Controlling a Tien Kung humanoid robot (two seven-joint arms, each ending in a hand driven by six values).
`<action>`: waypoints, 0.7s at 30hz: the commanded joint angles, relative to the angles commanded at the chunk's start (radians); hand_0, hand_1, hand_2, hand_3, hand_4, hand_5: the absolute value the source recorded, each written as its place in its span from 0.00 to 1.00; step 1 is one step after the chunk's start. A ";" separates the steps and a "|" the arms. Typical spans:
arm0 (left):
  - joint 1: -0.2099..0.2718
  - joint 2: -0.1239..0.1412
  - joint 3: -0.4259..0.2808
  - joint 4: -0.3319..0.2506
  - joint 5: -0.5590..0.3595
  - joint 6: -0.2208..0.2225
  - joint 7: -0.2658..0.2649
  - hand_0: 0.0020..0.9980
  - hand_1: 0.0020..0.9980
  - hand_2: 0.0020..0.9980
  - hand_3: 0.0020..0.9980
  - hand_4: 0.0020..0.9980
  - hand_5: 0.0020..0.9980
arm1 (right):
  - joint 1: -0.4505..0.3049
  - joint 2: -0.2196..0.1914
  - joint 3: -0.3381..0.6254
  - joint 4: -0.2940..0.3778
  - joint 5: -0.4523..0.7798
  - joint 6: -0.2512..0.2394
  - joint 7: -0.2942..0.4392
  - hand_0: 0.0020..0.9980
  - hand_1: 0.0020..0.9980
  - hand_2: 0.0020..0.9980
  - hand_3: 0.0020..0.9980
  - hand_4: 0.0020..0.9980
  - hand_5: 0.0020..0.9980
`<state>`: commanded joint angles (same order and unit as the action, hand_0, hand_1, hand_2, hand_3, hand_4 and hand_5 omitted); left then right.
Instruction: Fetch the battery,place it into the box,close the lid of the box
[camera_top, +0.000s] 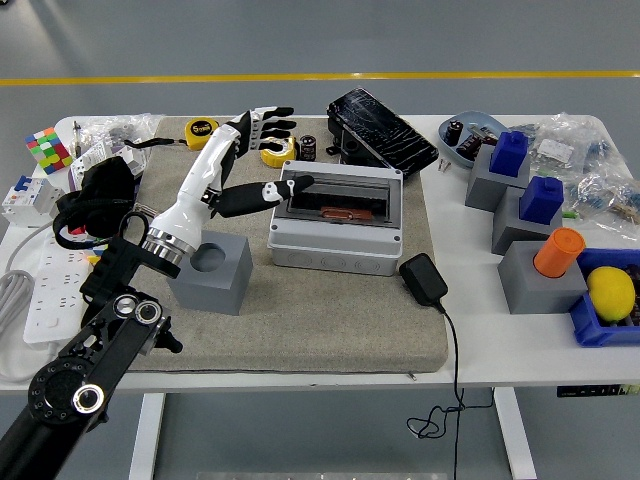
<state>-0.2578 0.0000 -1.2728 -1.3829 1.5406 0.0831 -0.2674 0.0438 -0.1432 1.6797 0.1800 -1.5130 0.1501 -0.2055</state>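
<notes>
Head view: the left hand (243, 160) is raised over the grey mat (300, 320), left of the box (338, 228), with the fingers (270, 122) spread and grasping nothing; the thumb extends right toward the box's left edge, and contact cannot be confirmed. The box sits at the mat's centre with its transparent lid (340, 195) lying over the top; an orange-red object shows through the lid, and whether it is the battery cannot be determined. A small black cylindrical battery (308, 147) stands on the far side of the mat, beside the yellow tape measure (276, 152), far of the box. A grey cube with a round hole (212, 271) sits just left of the box, near the left forearm. A black charger (424, 279) lies near the box's right near corner. The right hand is out of frame.
</notes>
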 joint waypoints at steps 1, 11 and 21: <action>0.012 0.000 -0.023 -0.005 -0.020 0.007 -0.003 0.61 0.71 0.72 0.77 1.00 0.28 | 0.000 -0.002 0.000 0.000 0.002 -0.001 0.002 0.82 0.76 0.77 0.79 1.00 0.60; 0.077 0.033 -0.135 -0.056 -0.120 0.022 -0.033 0.56 0.69 0.70 0.75 1.00 0.28 | 0.000 -0.010 0.006 0.000 0.027 -0.002 0.023 0.82 0.76 0.77 0.79 1.00 0.60; 0.095 0.063 -0.056 -0.065 -0.137 0.019 -0.036 0.55 0.69 0.69 0.75 1.00 0.27 | -0.014 -0.009 0.013 0.000 0.055 -0.011 0.049 0.81 0.76 0.77 0.79 1.00 0.61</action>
<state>-0.1625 0.0626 -1.3285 -1.4480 1.4041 0.1023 -0.3031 0.0296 -0.1525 1.6931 0.1800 -1.4578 0.1387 -0.1561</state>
